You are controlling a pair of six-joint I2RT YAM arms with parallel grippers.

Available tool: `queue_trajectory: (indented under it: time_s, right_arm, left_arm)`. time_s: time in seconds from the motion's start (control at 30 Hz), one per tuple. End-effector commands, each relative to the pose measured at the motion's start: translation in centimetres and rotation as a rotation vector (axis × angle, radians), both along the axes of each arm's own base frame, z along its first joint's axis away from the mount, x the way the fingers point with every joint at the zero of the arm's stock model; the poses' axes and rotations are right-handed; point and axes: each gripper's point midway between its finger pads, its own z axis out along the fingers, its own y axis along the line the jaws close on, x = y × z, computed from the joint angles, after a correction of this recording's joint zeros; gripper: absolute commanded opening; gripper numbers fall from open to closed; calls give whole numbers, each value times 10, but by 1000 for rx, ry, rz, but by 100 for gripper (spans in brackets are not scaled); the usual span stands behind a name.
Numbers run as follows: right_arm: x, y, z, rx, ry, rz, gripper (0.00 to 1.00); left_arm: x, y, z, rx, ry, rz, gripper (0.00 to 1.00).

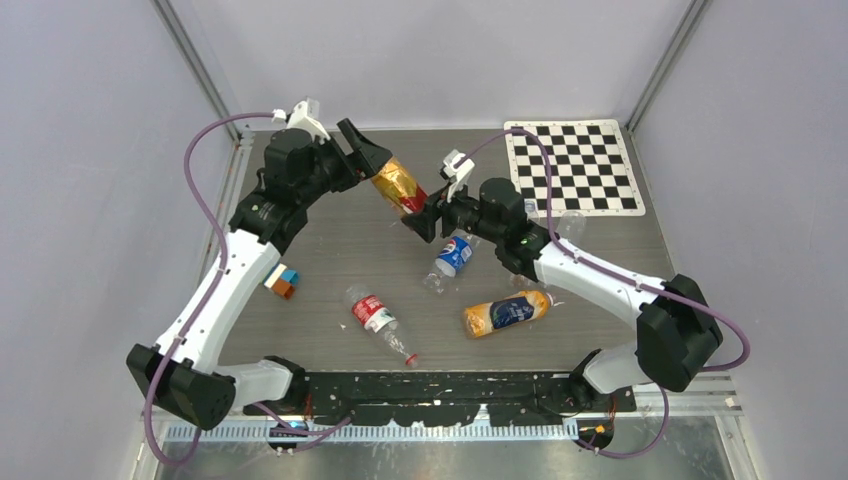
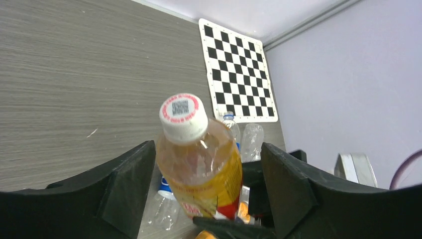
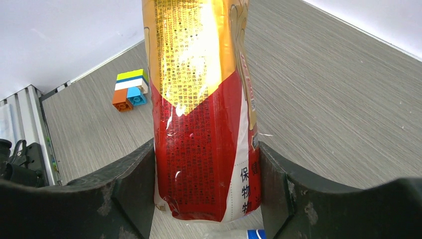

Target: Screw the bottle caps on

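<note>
A clear bottle of yellow drink with a gold and red label is held in the air between my two arms. My right gripper is shut on its lower, red-labelled end, with both fingers pressed on its sides. The bottle's white cap, with a red ring on top, sits on the neck and faces the left wrist camera. My left gripper is open around the cap end. Its fingers stand wide apart on either side of the bottle's shoulder.
On the table lie a Pepsi bottle, a red-labelled bottle with a red cap, and an orange bottle with a blue label. Clear bottles lie by the checkerboard. Toy blocks lie at the left.
</note>
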Motion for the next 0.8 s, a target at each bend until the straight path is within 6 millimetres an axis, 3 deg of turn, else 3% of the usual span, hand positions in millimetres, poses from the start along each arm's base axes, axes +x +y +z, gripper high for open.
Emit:
queue_trajectory:
  time_s: [0.0, 0.43, 0.53, 0.67, 0.77]
  right_arm:
    - [-9, 4, 43, 71, -123, 29, 29]
    - [-17, 10, 37, 52, -124, 65, 29]
    - [-19, 11, 34, 43, -122, 74, 29]
    - [-19, 11, 30, 36, -114, 72, 32]
    - [-16, 8, 27, 30, -106, 48, 37]
  left_arm:
    - [19, 0, 9, -60, -40, 50, 76]
    - [26, 6, 1, -48, -56, 92, 43]
    - [28, 7, 1, -42, -77, 92, 28]
    - [29, 9, 10, -21, -160, 81, 0]
    - [30, 11, 17, 25, -243, 71, 0]
